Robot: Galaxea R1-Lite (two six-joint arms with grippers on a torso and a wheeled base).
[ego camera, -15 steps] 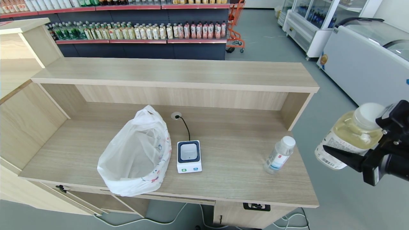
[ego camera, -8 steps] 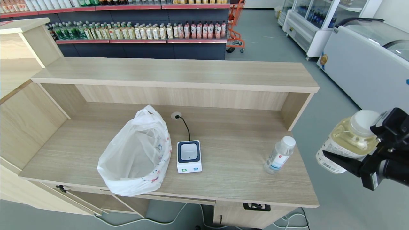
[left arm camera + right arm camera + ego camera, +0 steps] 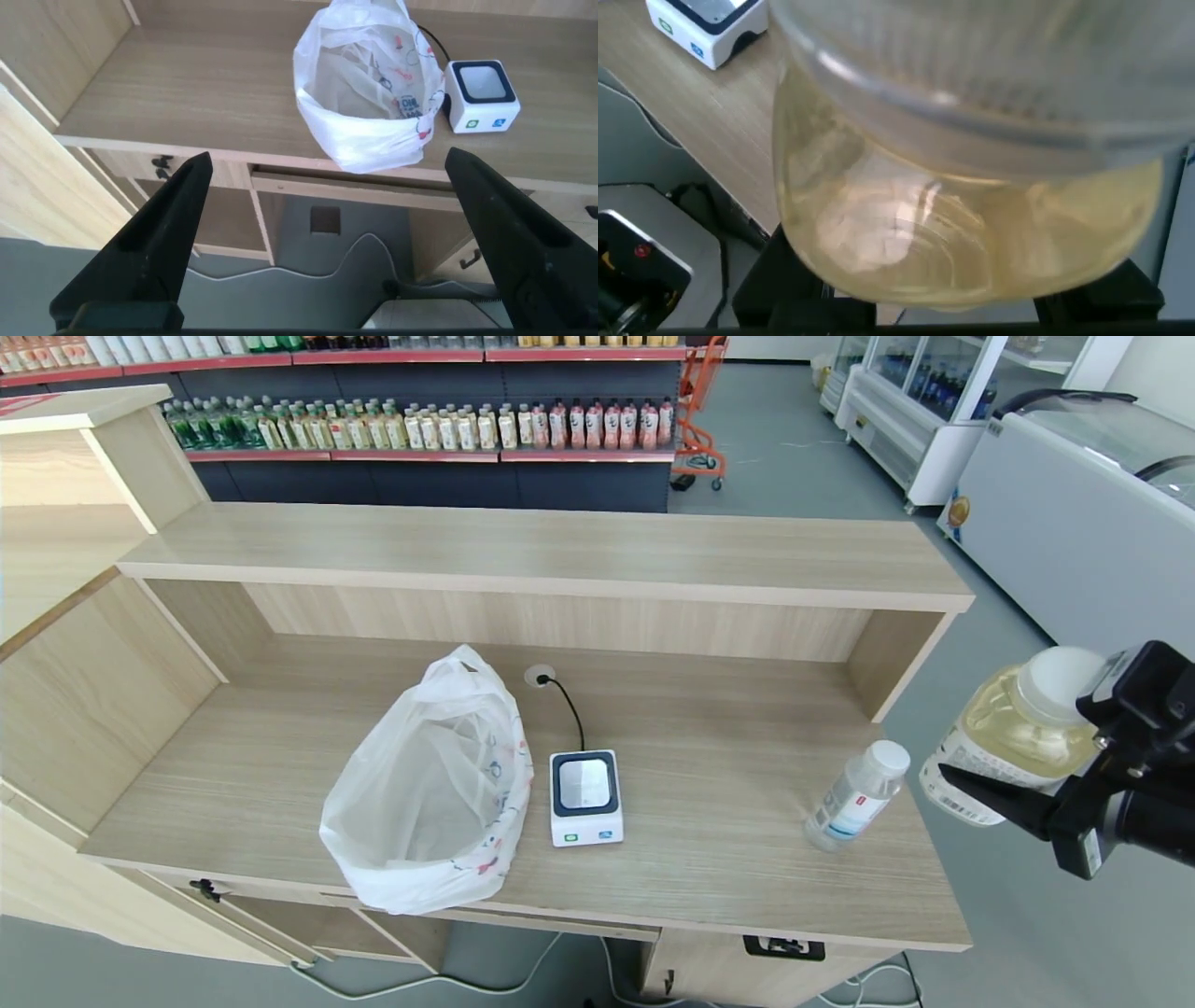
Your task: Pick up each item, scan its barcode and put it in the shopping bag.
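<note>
The right gripper [image 3: 1027,742] is clamped on the white-capped plastic bottle of yellow liquid [image 3: 994,733] at the frame's right edge, off the wooden counter [image 3: 709,756]. The left gripper [image 3: 329,161] has its fingers apart. The white plastic shopping bag [image 3: 429,803] stands centre-left.

translucent white plastic shopping bag [image 3: 425,793]: red and blue print | white square scanner box [image 3: 585,798]: navy frame, grey window | plump clear plastic bottle [image 3: 1013,737]: pale yellow liquid, white cap | slim clear bottle [image 3: 854,795]: white cap, red-blue label | wooden counter [image 3: 709,775]: pale grain
</note>
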